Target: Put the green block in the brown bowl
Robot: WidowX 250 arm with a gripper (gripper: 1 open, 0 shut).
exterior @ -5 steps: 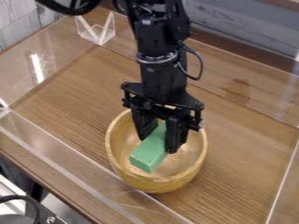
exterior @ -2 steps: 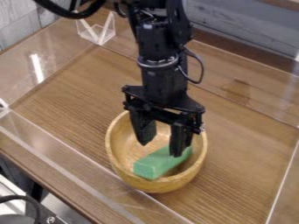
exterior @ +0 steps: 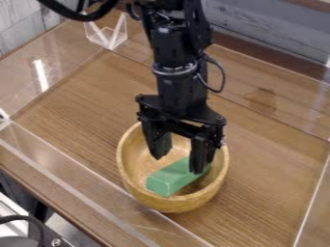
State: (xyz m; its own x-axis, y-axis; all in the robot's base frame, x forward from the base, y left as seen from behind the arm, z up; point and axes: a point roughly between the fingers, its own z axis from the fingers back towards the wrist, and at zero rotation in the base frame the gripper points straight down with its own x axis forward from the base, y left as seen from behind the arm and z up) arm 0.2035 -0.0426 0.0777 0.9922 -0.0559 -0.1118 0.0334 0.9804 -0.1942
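A green block [exterior: 172, 180] lies inside a brown bowl [exterior: 134, 174] on a wooden tabletop [exterior: 77, 106], its long axis running diagonally from lower left to upper right. The black end effector [exterior: 179, 157] hangs just above it, fingers spread and released.

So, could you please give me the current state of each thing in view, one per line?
Green block: lying inside the bowl, free of the jaws.
Brown bowl: upright on the table, holding the block.
Gripper: jaws open, pointing down over the bowl, holding nothing.
Wooden table: carries the bowl.
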